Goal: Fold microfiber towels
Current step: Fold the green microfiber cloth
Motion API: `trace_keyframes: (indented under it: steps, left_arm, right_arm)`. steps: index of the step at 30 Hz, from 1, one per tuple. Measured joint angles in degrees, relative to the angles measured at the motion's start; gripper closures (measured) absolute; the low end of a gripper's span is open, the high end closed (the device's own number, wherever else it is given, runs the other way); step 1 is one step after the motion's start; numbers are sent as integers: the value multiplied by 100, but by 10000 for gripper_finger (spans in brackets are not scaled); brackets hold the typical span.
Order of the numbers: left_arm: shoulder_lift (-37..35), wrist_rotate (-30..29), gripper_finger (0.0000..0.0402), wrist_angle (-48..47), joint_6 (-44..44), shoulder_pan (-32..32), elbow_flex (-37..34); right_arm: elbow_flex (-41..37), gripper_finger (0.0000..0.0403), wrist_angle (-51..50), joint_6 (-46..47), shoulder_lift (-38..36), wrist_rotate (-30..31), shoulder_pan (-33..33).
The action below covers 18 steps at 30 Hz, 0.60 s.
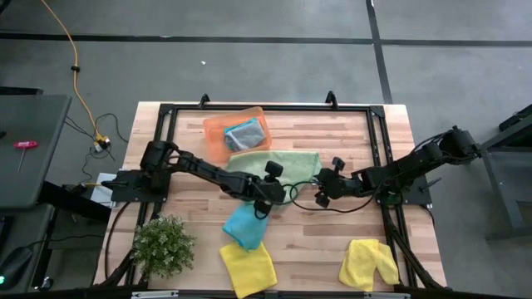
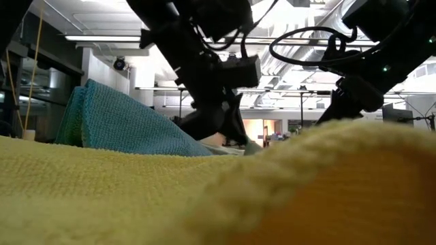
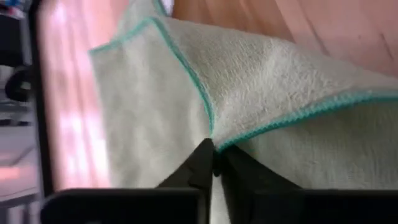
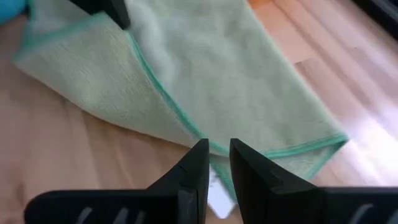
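The light green microfiber towel (image 1: 274,159) lies spread at the table's middle. My left gripper (image 1: 270,193) is shut on its near edge, and my right gripper (image 1: 318,193) is part open at the same edge farther right. At my left gripper's hold the edge is raised into a fold (image 4: 168,93). A teal-blue towel (image 1: 245,223) lies bunched just near of my left gripper. Two yellow towels (image 1: 248,266) (image 1: 368,264) lie at the near edge. A grey-blue towel (image 1: 243,133) sits folded in the orange tray (image 1: 214,129). My left gripper pinches the green towel's teal-stitched hem (image 3: 211,138) between its two fingers, coming slanting down from the table's left. The hem rises to the fingertips in a peak, and the rest of the cloth lies on the table. My right gripper is part open over the towel's hemmed edge (image 4: 210,144), slanting down from the table's right. The cloth beside my left gripper's hold is raised off the wood, and the towel's far part lies flat.
A small bushy plant (image 1: 162,245) stands at the near left corner. A black frame (image 1: 266,108) runs around the table top. A black cable (image 1: 301,193) loops between the two grippers. Bare wood (image 1: 349,220) lies near right of the grippers.
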Motion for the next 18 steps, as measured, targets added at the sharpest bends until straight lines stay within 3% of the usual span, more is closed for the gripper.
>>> trace_keyframes:
  steps: [6,12,16,18]
  left_arm:
    - [-461,-485,398,-452,8,-14,0]
    - [-1274,-979,400,-895,-22,0,0]
    - [-1861,-1288,400,-1045,-110,0,0]
    - [-2107,-1319,401,-1074,-236,0,-1]
  right_arm:
    - [0,347,-258,-52,0,42,-210]
    - [-2,327,-697,-226,0,-685,-729]
    - [-2,285,-756,-652,-1,-1668,-1072]
    - [-2,260,-780,-910,-1,-1847,-1208]
